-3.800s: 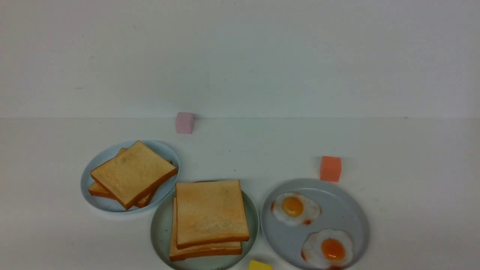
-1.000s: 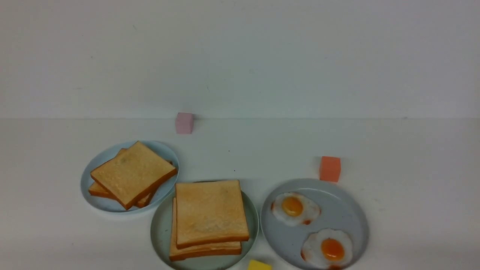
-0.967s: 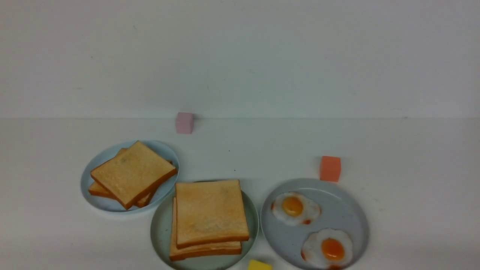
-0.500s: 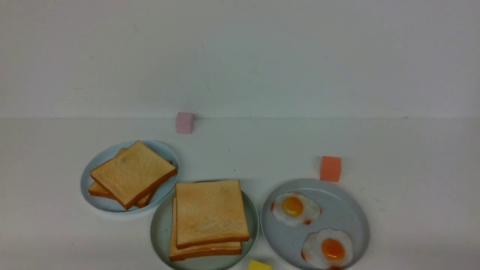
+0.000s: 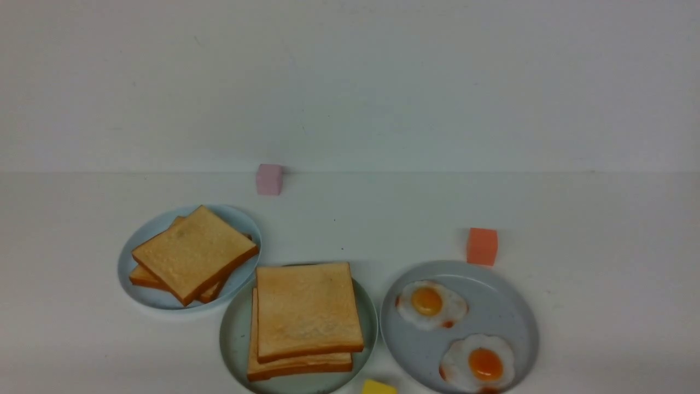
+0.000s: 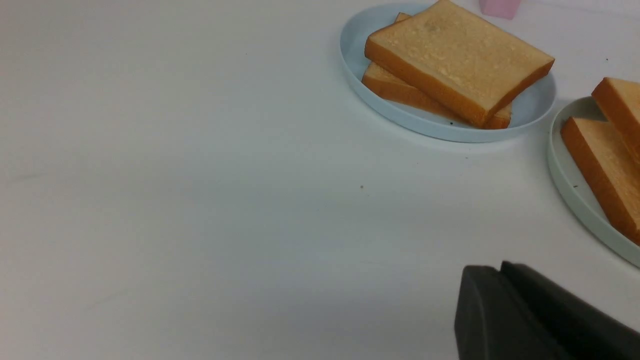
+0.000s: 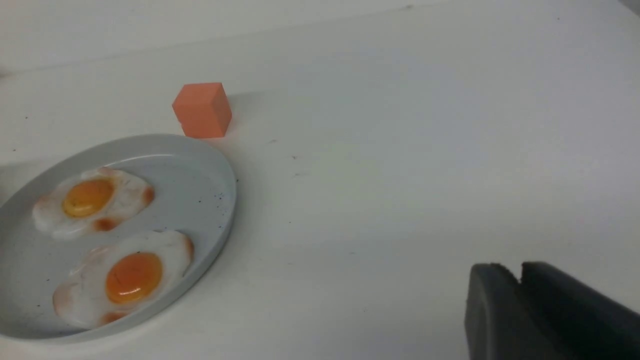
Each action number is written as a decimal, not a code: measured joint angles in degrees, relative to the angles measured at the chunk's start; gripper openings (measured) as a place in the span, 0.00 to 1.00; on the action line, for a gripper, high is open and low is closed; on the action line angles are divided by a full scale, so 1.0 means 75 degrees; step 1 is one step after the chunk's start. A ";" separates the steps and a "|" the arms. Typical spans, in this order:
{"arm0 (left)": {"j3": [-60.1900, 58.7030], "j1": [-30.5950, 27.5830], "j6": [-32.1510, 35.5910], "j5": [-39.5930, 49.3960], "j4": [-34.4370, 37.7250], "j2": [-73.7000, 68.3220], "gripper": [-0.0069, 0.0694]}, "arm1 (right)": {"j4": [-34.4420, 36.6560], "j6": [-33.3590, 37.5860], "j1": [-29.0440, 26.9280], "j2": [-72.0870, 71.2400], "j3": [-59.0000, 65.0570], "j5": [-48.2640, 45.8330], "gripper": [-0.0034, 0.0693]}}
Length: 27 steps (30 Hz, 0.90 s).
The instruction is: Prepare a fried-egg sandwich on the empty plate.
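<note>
Neither arm shows in the front view. Each wrist view catches only the dark tips of its own hand: the left hand [image 6: 500, 267] and the right hand [image 7: 517, 270] both appear pressed together, empty, hanging above the surface [image 6: 200, 200].

A lab-style test bench: a bare white table [image 5: 601, 306] against a blank white wall [image 5: 350, 82], foam colour cubes [image 5: 482, 246] beside toy-like fried eggs [image 5: 431, 305].
</note>
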State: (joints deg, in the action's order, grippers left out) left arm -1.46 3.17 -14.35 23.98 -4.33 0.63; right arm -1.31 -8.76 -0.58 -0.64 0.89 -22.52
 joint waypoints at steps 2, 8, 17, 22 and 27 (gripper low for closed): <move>0.0000 0.0000 0.0000 0.0000 0.0000 0.0000 0.14 | 0.0000 0.0000 0.0000 0.0000 0.0000 0.0006 0.19; 0.0000 0.0000 0.0000 0.0000 0.0000 0.0000 0.15 | 0.0000 0.0000 0.0000 0.0000 0.0000 0.0006 0.20; 0.0000 0.0000 0.0000 0.0000 0.0000 0.0000 0.16 | 0.0000 -0.0010 0.0000 0.0000 0.0000 0.0006 0.22; 0.0000 0.0000 0.0000 0.0000 0.0000 0.0000 0.16 | 0.0000 -0.0010 0.0000 0.0000 0.0000 0.0006 0.23; 0.0000 0.0000 0.0000 0.0000 0.0000 0.0000 0.17 | 0.0000 -0.0010 0.0000 0.0000 0.0000 0.0006 0.23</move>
State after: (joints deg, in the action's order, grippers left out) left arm -1.46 3.17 -14.35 23.98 -4.33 0.63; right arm -1.31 -8.84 -0.58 -0.64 0.89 -22.47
